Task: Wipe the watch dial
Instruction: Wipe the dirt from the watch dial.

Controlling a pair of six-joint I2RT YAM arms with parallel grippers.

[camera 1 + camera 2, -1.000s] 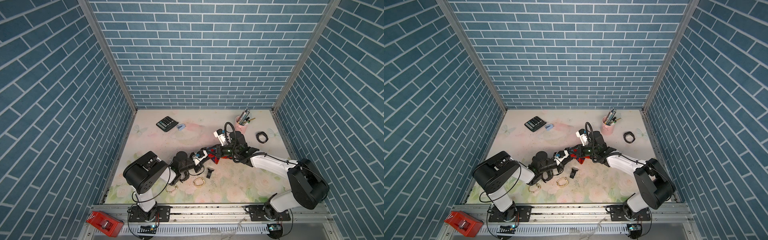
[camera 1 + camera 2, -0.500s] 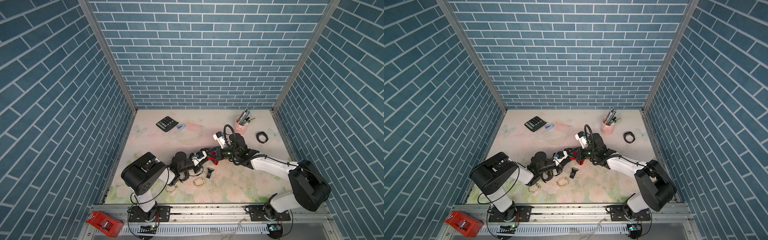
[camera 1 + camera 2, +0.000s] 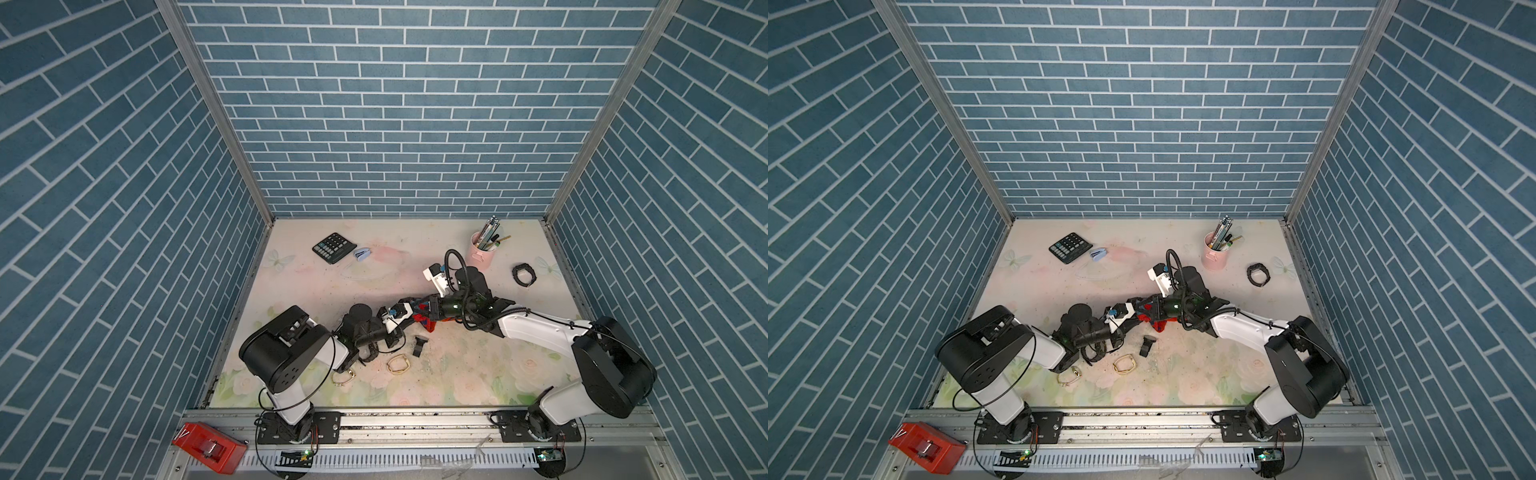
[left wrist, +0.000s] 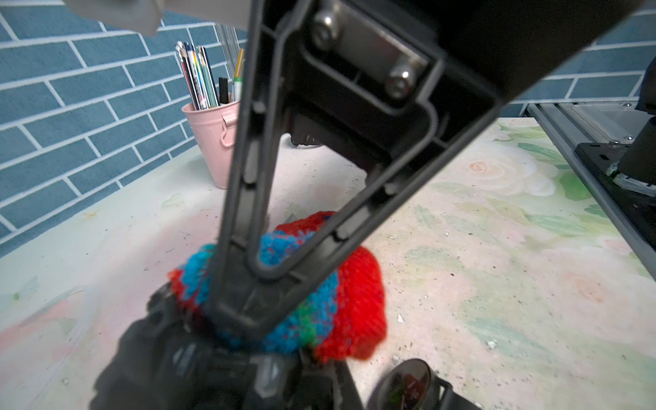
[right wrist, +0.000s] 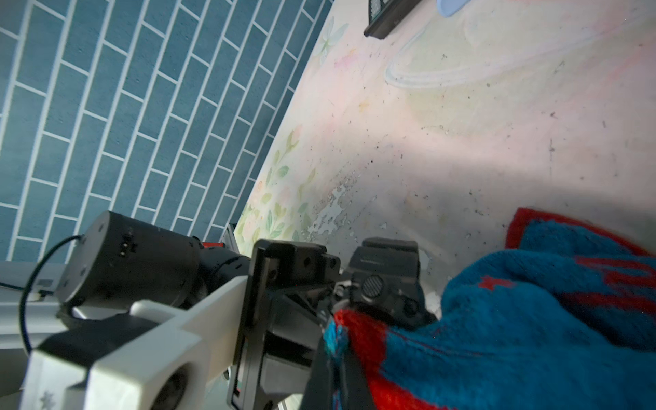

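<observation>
Entry, bench centre, where my two arms meet. Left fingers (image 5: 333,288): drawn narrow and clamped on the black watch (image 5: 385,280), held low over the middle of the bench (image 3: 478,374), slightly to the near side. Right fingers (image 4: 245,316): closed on the red-and-blue cloth (image 4: 355,294), a fuzzy wad set against the watch from the right. Dial: I cannot see it. The cloth covers that face in both wrist views, so I judge the wipe to be under way but cannot confirm contact. Bystanders: a small black piece (image 3: 419,345) and gold bracelets (image 3: 390,366) just to the near side of the grip; a calculator (image 3: 334,247) far left; a pink pen cup (image 3: 482,255) and a black strap loop (image 3: 518,273) far right. Hazards, as I rate them: the hold on the watch looks slight, so a hard rub could twist it or push it out of the left fingers. The cloth's loops could catch on a lug or button and drag the watch along. The two sets of fingers sit almost touching, so a long stroke could knock them together. The bench is speckled with grit, and a trailing fold of cloth could carry some onto the glass.
</observation>
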